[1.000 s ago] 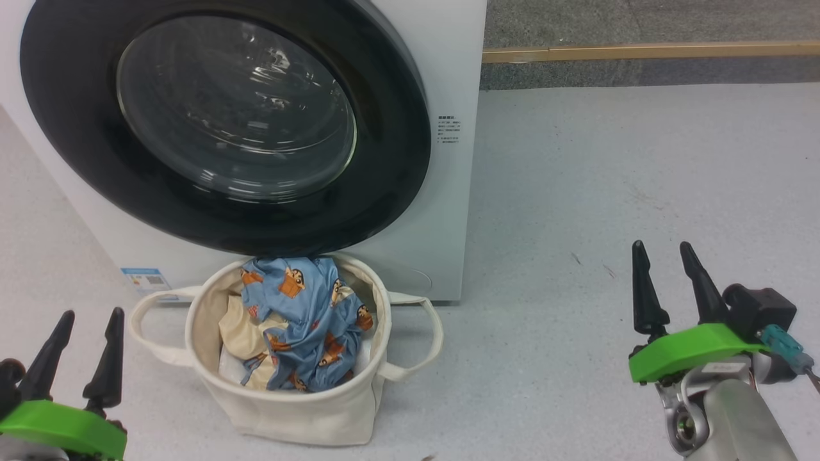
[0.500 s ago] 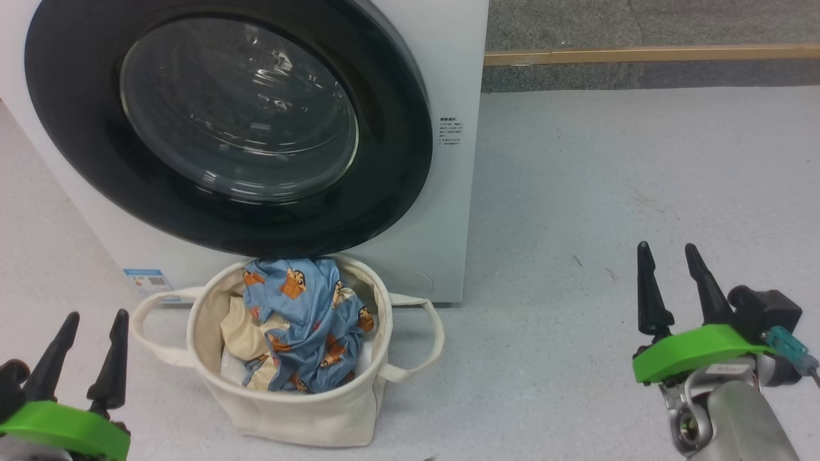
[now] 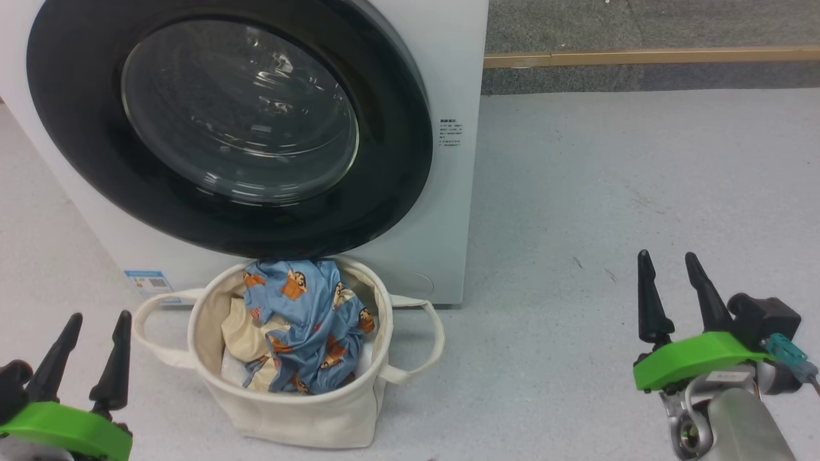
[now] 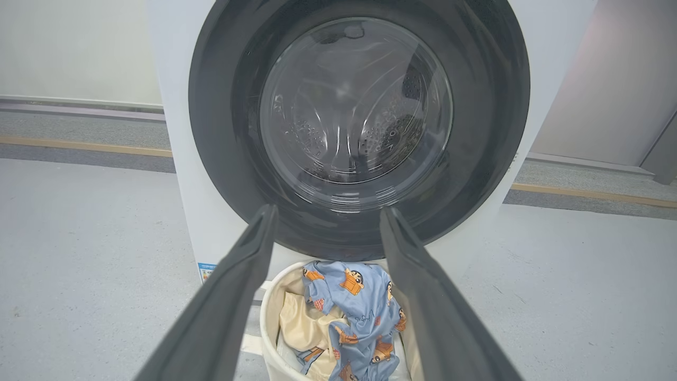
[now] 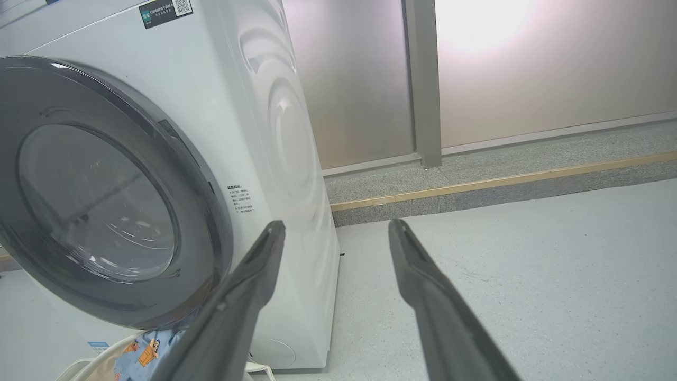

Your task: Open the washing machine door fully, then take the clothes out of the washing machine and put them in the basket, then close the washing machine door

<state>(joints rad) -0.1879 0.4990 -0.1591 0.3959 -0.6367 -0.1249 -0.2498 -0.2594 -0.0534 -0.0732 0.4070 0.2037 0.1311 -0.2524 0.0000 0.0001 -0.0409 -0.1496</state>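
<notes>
Left pincer (image 3: pixel 101 315) spread, basket (image 3: pixel 301 417) near its right

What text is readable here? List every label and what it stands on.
Nothing can be read for certain.
Printed block on the washing machine front, right of the washing machine door: too small.
Blue-and-white QR sticker, lower left front: blurred.
Dark QR label near its top, right wrist view: too small.

You have one washing machine (image 3: pixel 451 211) with one round door (image 3: pixel 230 128). In front of the machine stands one canvas basket (image 3: pixel 295 416) with two loop handles (image 3: pixel 165 296), holding one blue printed garment (image 3: pixel 307 314) and one cream piece (image 3: pixel 240 333). You have two grippers: left gripper (image 3: pixel 100 315), right gripper (image 3: pixel 666 253).
</notes>
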